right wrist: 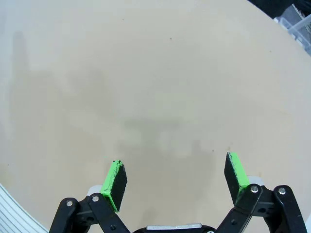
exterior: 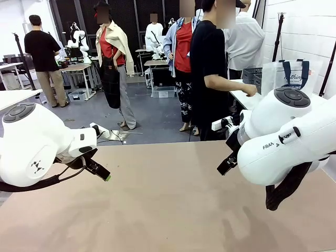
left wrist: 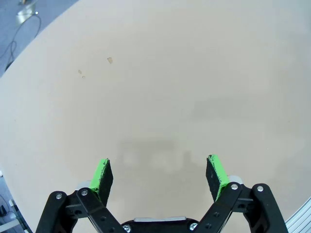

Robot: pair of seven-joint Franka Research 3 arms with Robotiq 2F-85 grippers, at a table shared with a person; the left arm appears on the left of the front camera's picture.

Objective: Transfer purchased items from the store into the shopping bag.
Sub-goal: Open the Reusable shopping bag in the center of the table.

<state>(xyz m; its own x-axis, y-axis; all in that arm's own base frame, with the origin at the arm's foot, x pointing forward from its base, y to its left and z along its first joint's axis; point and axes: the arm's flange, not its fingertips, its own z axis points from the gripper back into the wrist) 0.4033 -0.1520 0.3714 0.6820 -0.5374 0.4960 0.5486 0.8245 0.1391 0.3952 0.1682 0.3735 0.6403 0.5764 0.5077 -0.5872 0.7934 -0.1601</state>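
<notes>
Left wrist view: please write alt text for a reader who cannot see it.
The left tool, open and holding nothing, hangs above a beige table, its green pads wide apart. Small specks mark it at upper left; grey floor shows in the corner.

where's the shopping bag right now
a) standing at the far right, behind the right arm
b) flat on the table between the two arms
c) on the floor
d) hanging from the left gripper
a: the shopping bag stands upright at the far right of the front view, past the right arm.
</notes>
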